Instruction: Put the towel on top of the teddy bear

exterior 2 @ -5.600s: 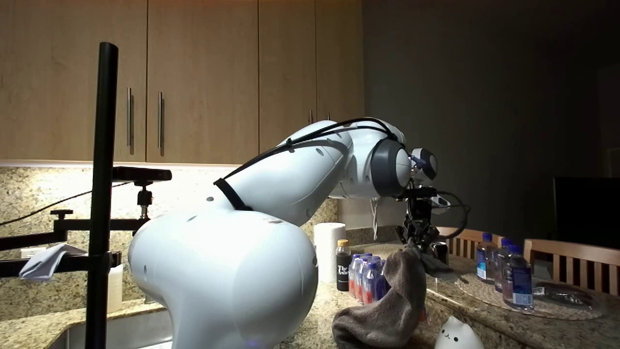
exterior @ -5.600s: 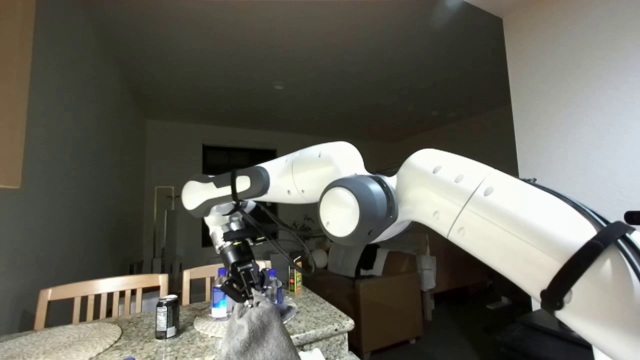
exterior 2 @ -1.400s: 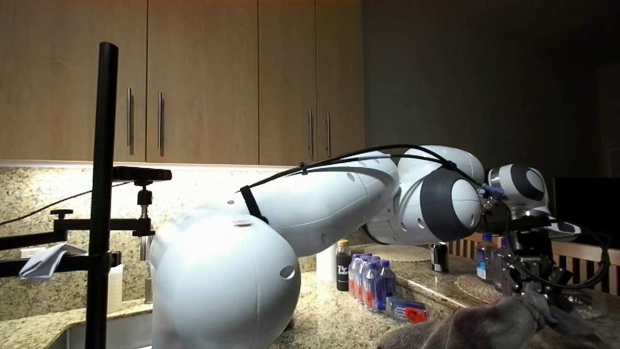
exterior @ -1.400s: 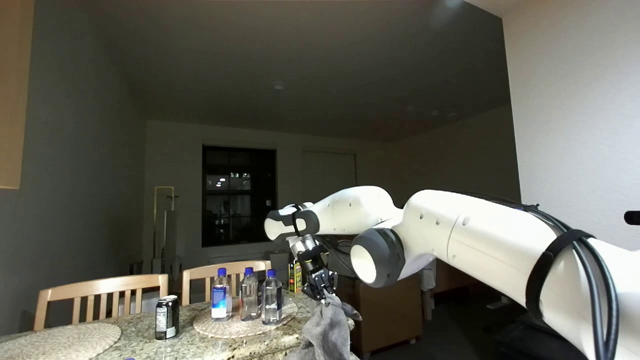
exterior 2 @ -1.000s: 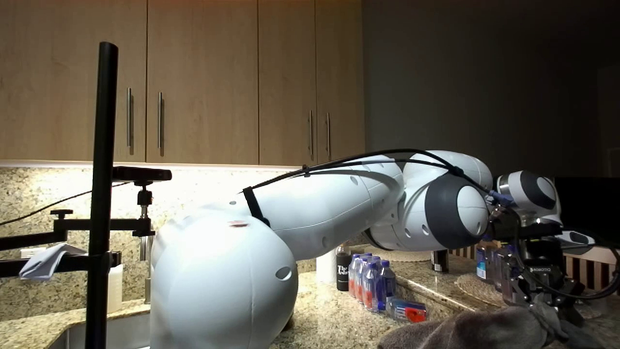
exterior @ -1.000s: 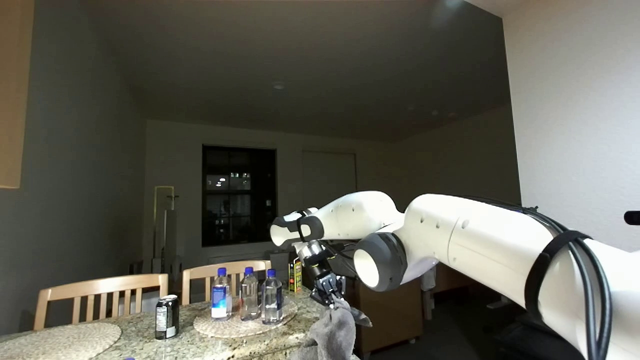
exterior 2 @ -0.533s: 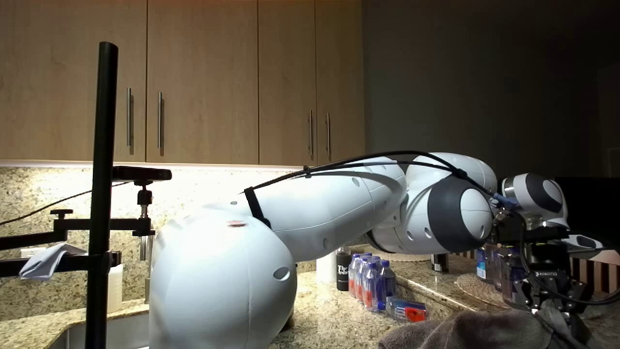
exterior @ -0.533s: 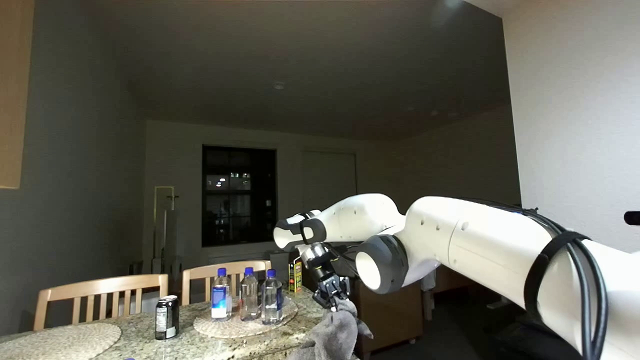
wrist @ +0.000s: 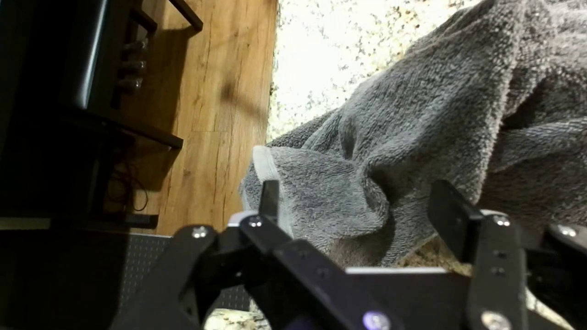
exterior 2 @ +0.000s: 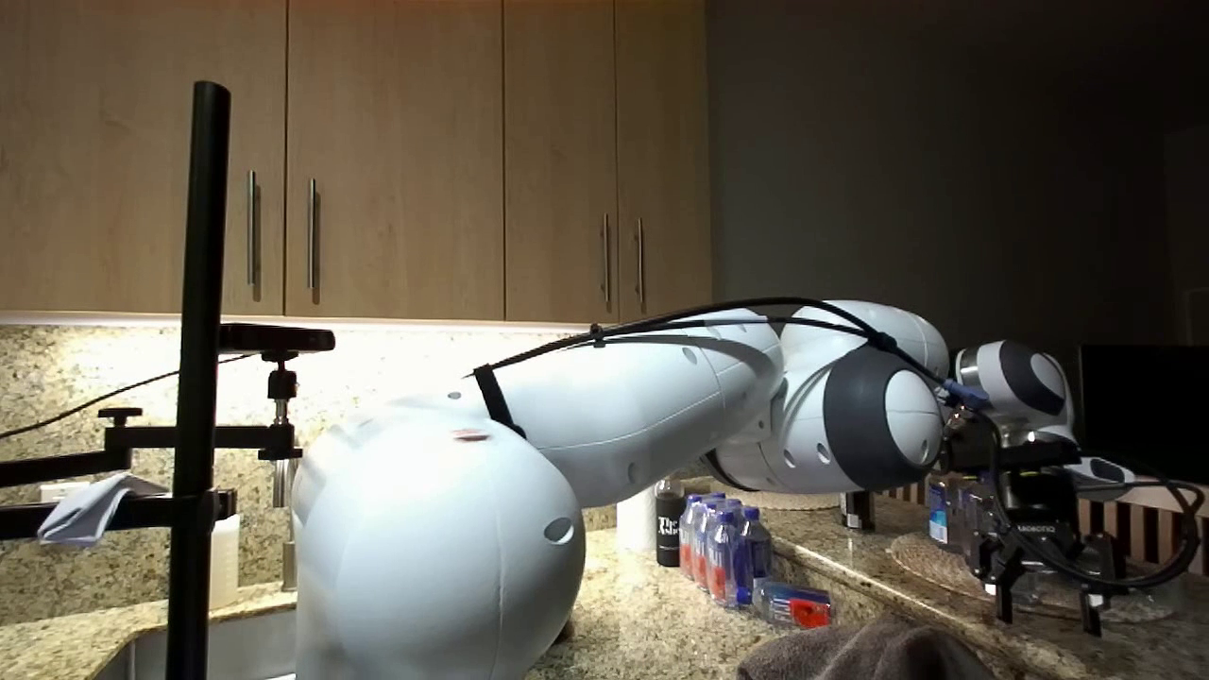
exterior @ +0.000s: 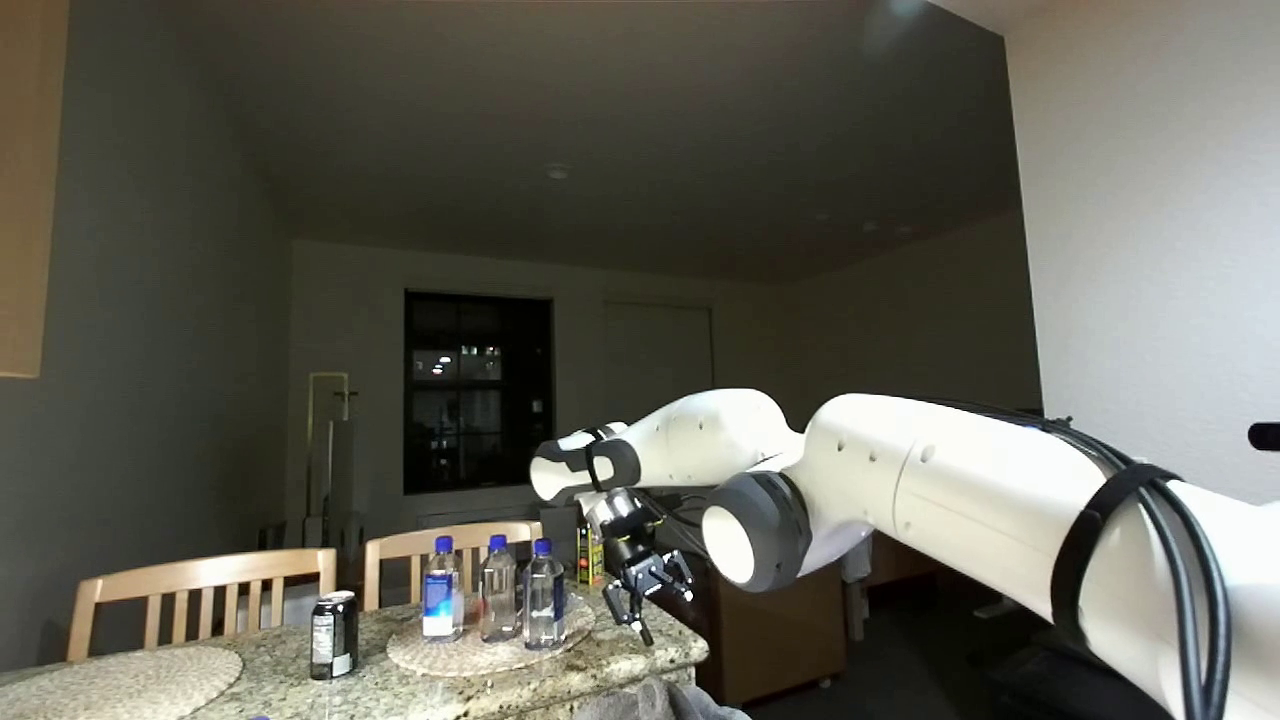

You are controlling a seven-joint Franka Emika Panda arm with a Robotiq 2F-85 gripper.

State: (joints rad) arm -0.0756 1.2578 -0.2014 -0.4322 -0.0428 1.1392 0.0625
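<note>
The grey towel (wrist: 412, 114) lies in soft folds on the granite counter in the wrist view, with a pale-hemmed corner past the counter's edge. Only its top shows at the bottom of both exterior views, as a crumpled towel (exterior: 650, 702) and a darker towel mound (exterior 2: 864, 652). My gripper (wrist: 356, 197) is open above it, its fingers wide apart with nothing gripped. In both exterior views the gripper (exterior: 665, 612) hangs clear of the cloth, and its two fingers (exterior 2: 1004, 604) point down. The teddy bear cannot be made out; it is hidden or out of view.
Three clear bottles (exterior: 498, 595) stand on a round mat, left of the gripper, near a black can (exterior: 334, 635). A bottle pack (exterior 2: 723, 552) and a fallen bottle (exterior 2: 791, 603) sit behind the towel. Wooden floor (wrist: 220, 174) shows beyond the counter's edge.
The arm has carried the towel across and lower. Within the last half second the fingers have spread, the towel has dropped from them, and the gripper has shifted slightly back from it.
</note>
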